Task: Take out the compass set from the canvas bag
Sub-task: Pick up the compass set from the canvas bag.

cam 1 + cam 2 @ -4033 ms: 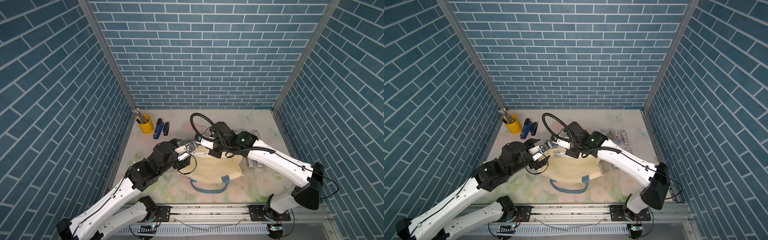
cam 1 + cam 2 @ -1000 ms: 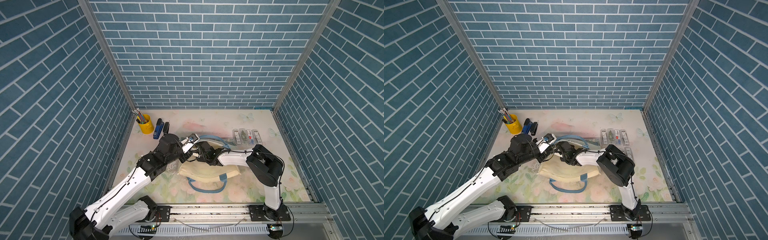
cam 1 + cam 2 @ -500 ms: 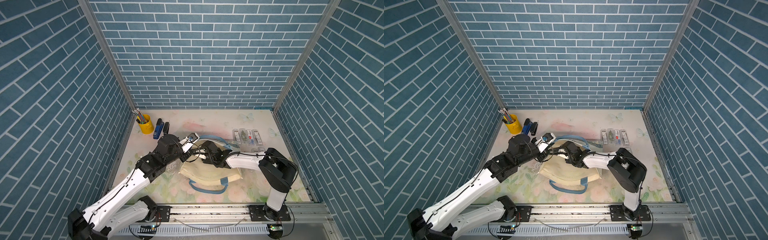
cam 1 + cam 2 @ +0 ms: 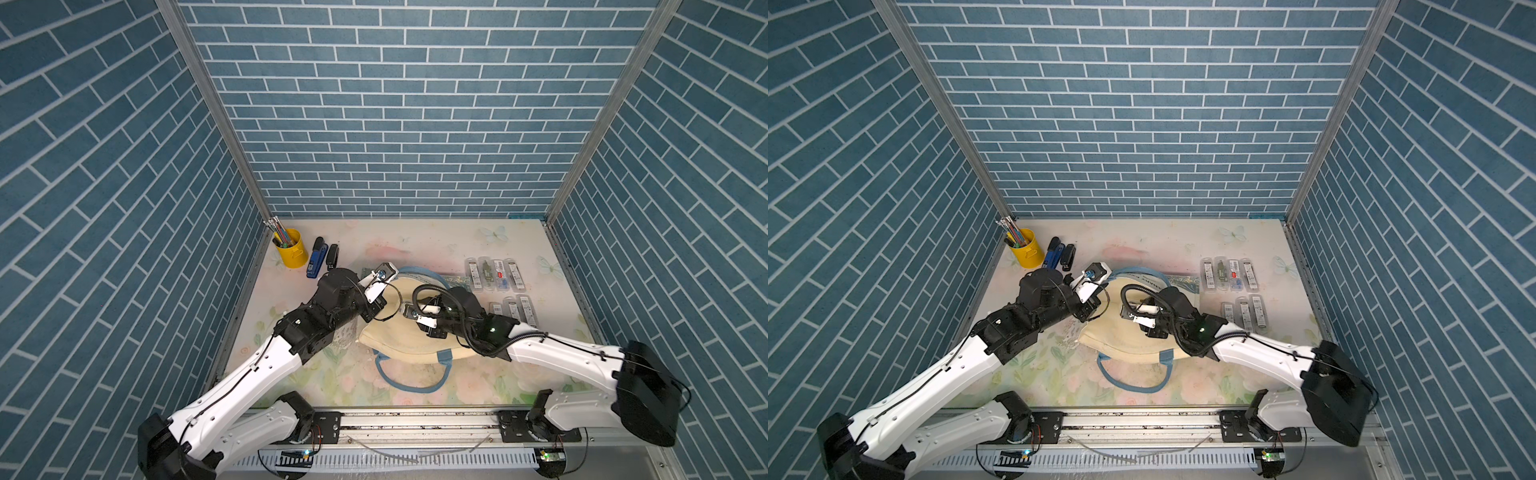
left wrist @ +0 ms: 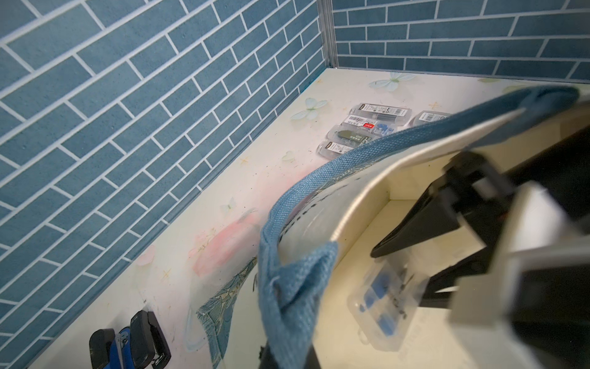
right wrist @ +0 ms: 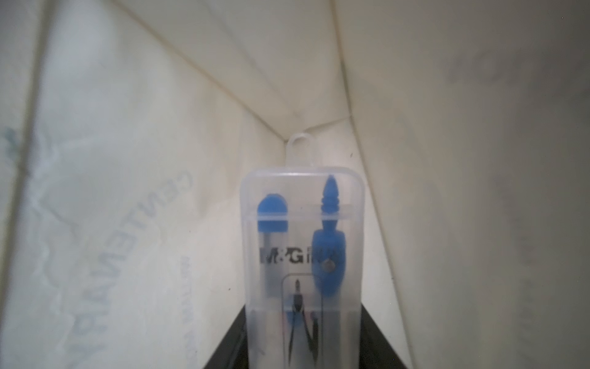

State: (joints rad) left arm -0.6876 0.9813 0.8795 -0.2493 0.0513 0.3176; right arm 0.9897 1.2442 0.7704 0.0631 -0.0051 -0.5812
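1. Drawing the right claw (image 5: 402, 271) back from the deep reach of 1 second ago; now sitting just inside the mouth of the canvas bag (image 4: 399, 345).
2. Having narrowed the right claw slightly over that same second; now pinching, partly open, across the width of the compass set (image 6: 303, 255), 1 jaw against each long side.
3. Judging from this: grasp looking made, withdrawal looking under way, removal not yet done.
4. Keeping the left claw (image 4: 374, 305) fully closed on the blue strap (image 5: 287, 287), lifting the upper wall and holding the mouth open.
5. Locating the compass set wholly inside the bag, held in the right claw's jaws under the raised rim.
6. Running its long axis in line with the right claw's reach; pointing the hang-tab end away from the claw, toward an inner seam corner; keeping the opposite end between the jaws; turning the printed face up toward the right wrist camera.
7. Calling, by estimate, for a straight pull along that axis, clear of the strap.
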